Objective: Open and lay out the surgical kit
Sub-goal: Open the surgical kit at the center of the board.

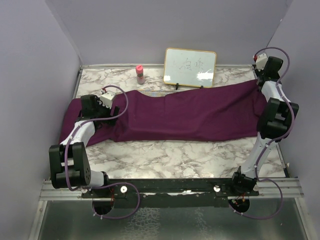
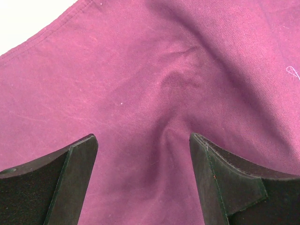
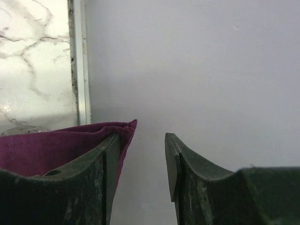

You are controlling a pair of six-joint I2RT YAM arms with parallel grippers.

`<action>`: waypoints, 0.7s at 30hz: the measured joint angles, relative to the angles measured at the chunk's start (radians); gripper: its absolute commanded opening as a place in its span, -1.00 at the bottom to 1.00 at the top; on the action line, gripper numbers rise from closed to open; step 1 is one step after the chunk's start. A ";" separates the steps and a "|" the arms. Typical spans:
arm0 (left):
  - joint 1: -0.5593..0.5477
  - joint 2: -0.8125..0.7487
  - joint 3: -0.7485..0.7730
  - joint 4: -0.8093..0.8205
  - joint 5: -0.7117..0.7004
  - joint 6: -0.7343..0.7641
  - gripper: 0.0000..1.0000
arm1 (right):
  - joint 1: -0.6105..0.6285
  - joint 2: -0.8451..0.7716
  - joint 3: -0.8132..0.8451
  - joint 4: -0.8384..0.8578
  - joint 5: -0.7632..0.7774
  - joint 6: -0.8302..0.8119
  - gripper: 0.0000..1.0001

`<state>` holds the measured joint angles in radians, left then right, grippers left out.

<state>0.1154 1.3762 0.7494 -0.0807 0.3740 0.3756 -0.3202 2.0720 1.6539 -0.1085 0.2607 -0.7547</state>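
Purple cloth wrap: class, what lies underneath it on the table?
Marble tabletop shows all around the purple cloth wrap, so the wrap lies on that. A striped item is also under it, partly sticking out at the back edge, left of the whiteboard.

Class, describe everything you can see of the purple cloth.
The cloth is dark purple woven fabric with a stitched hem, spread as a long, lightly creased band across the marble table. The open left gripper hangs over a small pucker near its left end. The open right gripper is at its right corner, with the hem beside one finger.

Soft even light, blurred foregrounds
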 measured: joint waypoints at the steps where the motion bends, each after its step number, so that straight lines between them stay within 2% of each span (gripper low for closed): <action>1: 0.000 0.001 0.000 -0.001 -0.002 0.000 0.65 | 0.000 0.005 0.000 0.001 -0.005 0.000 -0.13; 9: -0.005 0.015 0.000 -0.002 -0.010 0.000 0.65 | 0.000 0.016 -0.003 -0.017 -0.116 -0.064 -0.13; 15: -0.006 0.019 0.000 -0.003 -0.019 0.000 0.65 | -0.001 0.016 -0.002 -0.132 -0.212 -0.112 -0.13; 21: -0.006 0.019 0.000 -0.003 -0.023 0.000 0.65 | -0.002 0.046 0.051 -0.257 -0.295 -0.084 -0.13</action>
<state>0.1089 1.3956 0.7498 -0.0834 0.3508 0.3756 -0.3218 2.1178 1.7050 -0.3656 -0.0345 -0.8383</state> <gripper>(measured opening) 0.824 0.436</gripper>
